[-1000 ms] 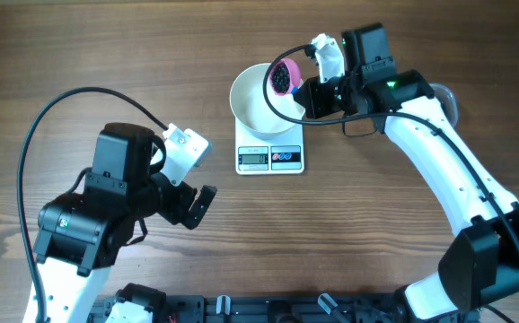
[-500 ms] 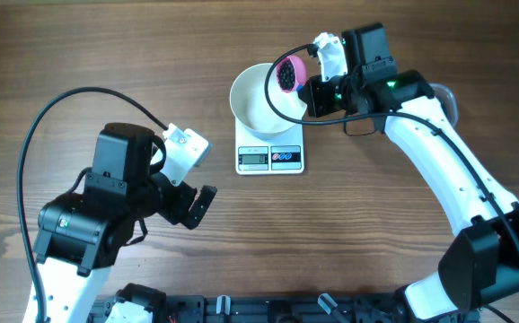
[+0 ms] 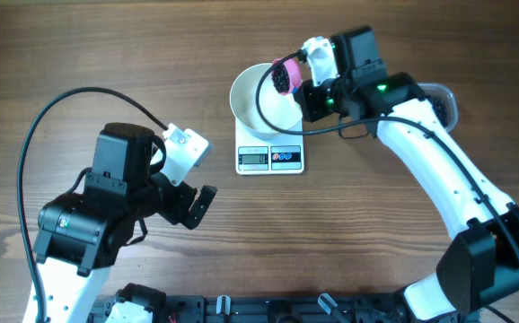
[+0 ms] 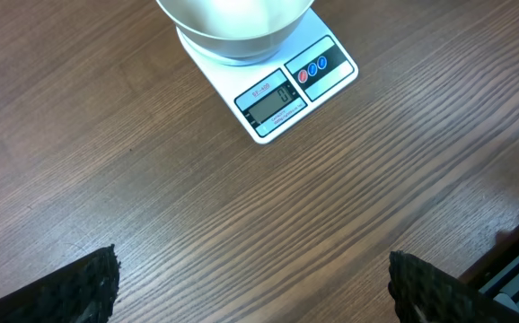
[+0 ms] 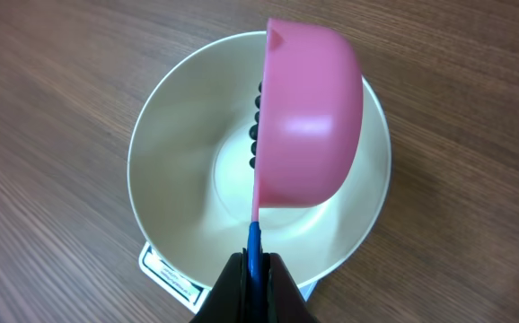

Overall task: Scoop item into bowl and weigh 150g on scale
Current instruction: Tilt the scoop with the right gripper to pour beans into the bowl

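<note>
Right wrist view first. Saw the right gripper (image 5: 253,269) pinched tight on the thin blue handle (image 5: 253,240) of a pink plastic scoop (image 5: 309,126). Had that scoop rolled up on edge, mouth turned sideways, right above the round plain white bowl (image 5: 170,152). Could make out a line of small round black bead-like pieces (image 5: 256,126) peeking past the scoop's rim, not yet dropped as far as could be told. Couldn't spot any on the bowl's bottom from here. Found the bowl sitting on the small white square digital scale (image 5: 165,269), with just a corner of it poking out underneath.

Over on the left wrist view: left gripper (image 4: 252,292) spread wide, holding nothing, parked above the brown wooden table (image 4: 152,197), well apart from the scale. Faced the grey display (image 4: 270,95), which read about 0.

For doing the pour well, imo: hold the scoop centred over the bowl, roll the wrist slowly for a trickle rather than a dump, stay off the rim to avoid nudging the reading, then pause and check the display before fetching more. Looked like early days toward the target weight.
</note>
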